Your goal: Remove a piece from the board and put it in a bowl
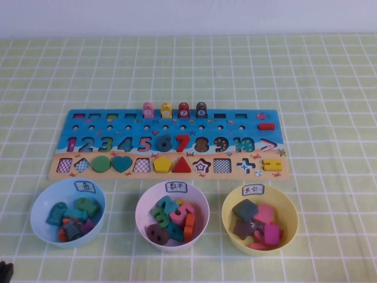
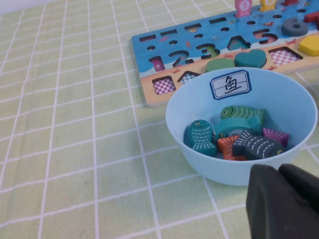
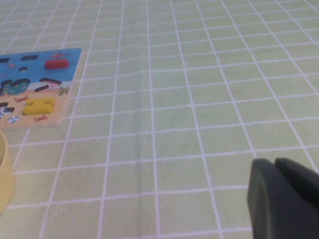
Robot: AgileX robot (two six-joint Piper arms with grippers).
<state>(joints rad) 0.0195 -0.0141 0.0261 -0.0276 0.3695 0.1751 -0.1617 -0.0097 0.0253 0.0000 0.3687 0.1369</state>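
The piece (image 2: 201,137) is seen inside the bowl (image 2: 194,112), near the board (image 1: 76,118). The left gripper (image 2: 279,172) is held beside the bowl, jaws together. The right gripper (image 3: 275,164) is held over the desk (image 3: 199,99), jaws together.

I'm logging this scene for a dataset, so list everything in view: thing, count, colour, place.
board: one, blue above and tan below, mid-table behind the bowls.
standing blocks: four in the board's top row, pink, yellow, red, dark.
bowl: one, light blue, front left, holding fish pieces.
piece: one, teal, lying in the light blue bowl.
pink bowl: one, pale pink, front centre, holding number pieces.
yellow bowl: one, front right, holding shape pieces.
tablecloth: one, green with white grid.
left gripper: black, near the light blue bowl, shut and empty.
right gripper: black, over bare cloth right of the board, shut and empty.
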